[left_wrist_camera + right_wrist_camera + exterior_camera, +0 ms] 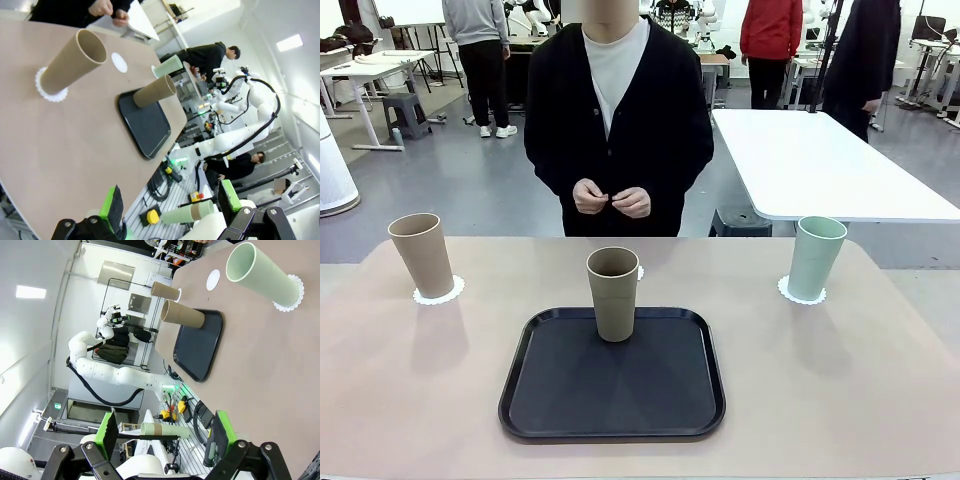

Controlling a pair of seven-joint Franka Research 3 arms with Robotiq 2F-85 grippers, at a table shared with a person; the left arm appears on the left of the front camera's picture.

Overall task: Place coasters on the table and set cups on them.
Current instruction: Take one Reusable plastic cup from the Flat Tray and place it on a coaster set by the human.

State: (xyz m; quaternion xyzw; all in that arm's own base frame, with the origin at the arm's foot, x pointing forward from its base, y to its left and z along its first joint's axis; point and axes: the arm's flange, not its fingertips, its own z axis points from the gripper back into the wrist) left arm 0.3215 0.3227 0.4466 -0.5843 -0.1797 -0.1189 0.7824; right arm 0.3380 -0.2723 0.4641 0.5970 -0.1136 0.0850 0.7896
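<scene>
Now seeing left gripper and right gripper released, grasping nothing; one cup standing on tray; brown cup left of tray, green cup right of tray, sitting on coasters.

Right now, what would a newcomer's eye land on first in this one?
The middle cup, standing on the black tray rather than on the bare coaster just behind it. The left cup and mint cup flank it on the left coaster and right coaster; a person stands beyond.
</scene>
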